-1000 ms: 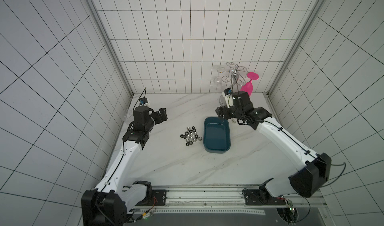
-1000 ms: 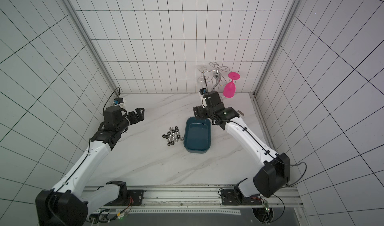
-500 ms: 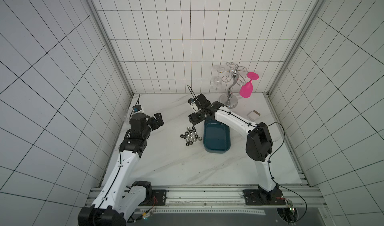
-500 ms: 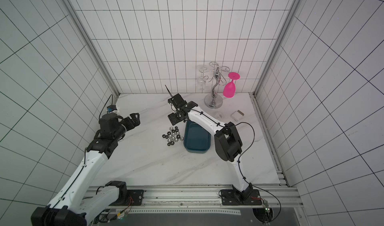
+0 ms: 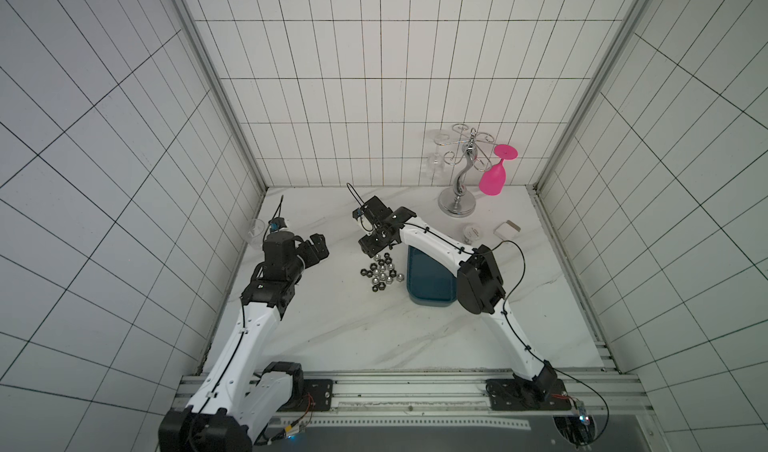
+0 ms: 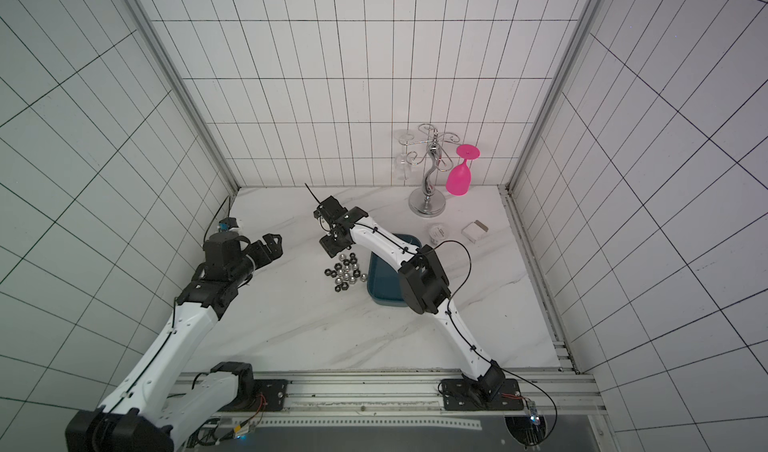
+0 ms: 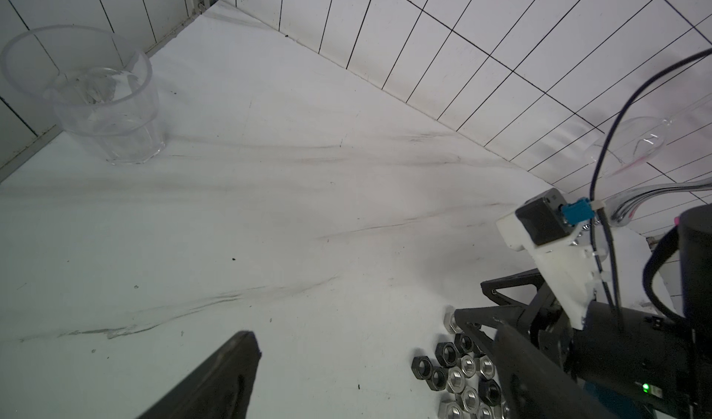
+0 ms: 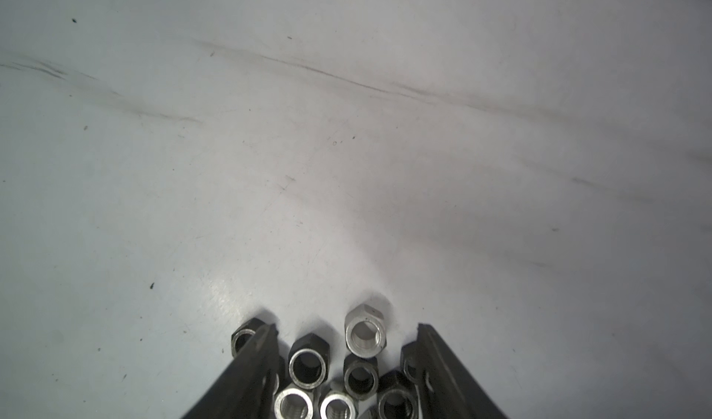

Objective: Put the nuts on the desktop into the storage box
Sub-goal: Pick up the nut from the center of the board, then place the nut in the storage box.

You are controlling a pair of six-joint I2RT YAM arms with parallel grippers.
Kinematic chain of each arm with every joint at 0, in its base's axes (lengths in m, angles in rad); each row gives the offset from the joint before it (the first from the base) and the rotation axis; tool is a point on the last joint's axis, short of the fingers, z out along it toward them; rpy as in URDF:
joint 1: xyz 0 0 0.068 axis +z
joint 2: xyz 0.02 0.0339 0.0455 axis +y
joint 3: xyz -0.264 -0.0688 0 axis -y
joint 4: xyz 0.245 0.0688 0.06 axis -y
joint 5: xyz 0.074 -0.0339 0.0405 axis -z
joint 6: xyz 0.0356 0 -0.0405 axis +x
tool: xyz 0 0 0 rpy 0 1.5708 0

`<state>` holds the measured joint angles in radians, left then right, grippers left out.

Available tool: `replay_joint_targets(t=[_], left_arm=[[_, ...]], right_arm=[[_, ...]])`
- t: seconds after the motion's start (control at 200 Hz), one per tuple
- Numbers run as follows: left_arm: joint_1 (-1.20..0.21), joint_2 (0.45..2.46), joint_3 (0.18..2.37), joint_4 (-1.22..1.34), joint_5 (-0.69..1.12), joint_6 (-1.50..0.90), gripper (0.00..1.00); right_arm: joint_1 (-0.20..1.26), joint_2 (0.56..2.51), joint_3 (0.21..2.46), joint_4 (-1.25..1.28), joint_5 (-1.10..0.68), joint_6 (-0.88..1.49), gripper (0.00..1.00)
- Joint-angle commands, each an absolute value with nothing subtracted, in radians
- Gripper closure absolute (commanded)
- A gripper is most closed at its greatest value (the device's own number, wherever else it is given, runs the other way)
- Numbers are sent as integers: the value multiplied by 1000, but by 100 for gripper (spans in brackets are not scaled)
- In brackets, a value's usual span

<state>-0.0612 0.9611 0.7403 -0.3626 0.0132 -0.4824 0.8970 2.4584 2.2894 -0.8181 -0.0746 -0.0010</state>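
Storage box [image 5: 428,288]: teal tray, middle of desktop [image 5: 332,337]; interior partly hidden under right arm [image 5: 432,242].
Nuts [image 5: 381,272]: black and silver, clustered on desktop just beside box's long side.
Clear cup [image 7: 88,101]: left edge, contents unclear.
Right gripper [image 8: 345,330]: fingers spread, straddling cluster's end nuts.
Left gripper [image 5: 319,248]: spread; both fingers show in wrist view.

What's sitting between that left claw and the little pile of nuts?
Nothing: only bare marble desktop separates the left claw from the nuts, as both top views show.
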Motion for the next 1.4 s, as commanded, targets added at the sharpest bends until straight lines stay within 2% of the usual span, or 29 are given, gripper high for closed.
replay_joint_targets(t=[0.0,0.505,0.56,0.67,0.85,1.139,1.394], left_arm=[[-53,941,724,-368,23,-478,1],[-20,924,716,-379,41,-470,1],[-18,921,715,-379,40,-470,2],[-15,920,717,-377,41,-475,1],[-15,925,730,-377,51,-483,1],[-21,934,784,-391,98,-488,2],[-118,1002,845,-387,99,-493,2]], right_arm=[[902,2499,2331,-881,-80,-5,42],[904,2577,2349,-931,-41,15,53],[904,2577,2346,-931,-41,17,57],[904,2575,2350,-926,-38,15,72],[902,2552,2377,-919,-26,15,80],[841,2293,2311,-837,-77,92,81],[677,1996,1892,-815,-54,152,80]])
